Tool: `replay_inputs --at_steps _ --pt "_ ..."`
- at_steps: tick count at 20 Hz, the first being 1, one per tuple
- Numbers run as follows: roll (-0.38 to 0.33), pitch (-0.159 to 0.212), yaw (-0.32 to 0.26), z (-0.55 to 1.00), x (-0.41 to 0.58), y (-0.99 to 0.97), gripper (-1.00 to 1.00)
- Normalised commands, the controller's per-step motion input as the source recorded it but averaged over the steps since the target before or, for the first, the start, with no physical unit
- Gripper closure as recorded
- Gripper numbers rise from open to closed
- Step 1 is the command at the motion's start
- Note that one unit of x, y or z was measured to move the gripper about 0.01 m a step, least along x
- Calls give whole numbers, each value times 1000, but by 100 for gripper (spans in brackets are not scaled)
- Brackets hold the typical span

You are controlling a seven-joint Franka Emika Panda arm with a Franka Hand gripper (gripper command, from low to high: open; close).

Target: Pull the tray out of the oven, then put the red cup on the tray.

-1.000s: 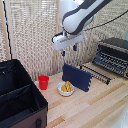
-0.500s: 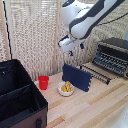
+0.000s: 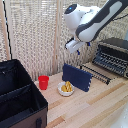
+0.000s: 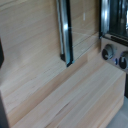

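Exterior view, hand [image 3: 76,48] raised above table, gripper open, red cup [image 3: 44,82] beside white bowl [image 3: 65,88].

From my seat, the oven [image 3: 114,56] sits at the exterior view's right with its tray [image 3: 112,62] showing at the front, and its open glass door lies just before it with a separate navy panel nearby, crowding any low approach from the middle of the table [image 3: 90,107]. The red cup [image 3: 43,82] has open air above it, but the black case [image 3: 19,100] walls it in toward the exterior view's left, and the white bowl [image 3: 65,89] sits near it on the other side. I see bare wood along the near edge.
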Motion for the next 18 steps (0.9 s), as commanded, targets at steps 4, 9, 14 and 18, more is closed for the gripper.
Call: replay_inputs --at_steps 4,9,14,18 --pt "-277 -15 102 -16 0 -496 -100" --pt "-275 -11 101 -27 0 -504 -100" --pt "-262 0 103 -104 3 -530 -100" --pt "-238 0 116 -226 57 -546 -100"
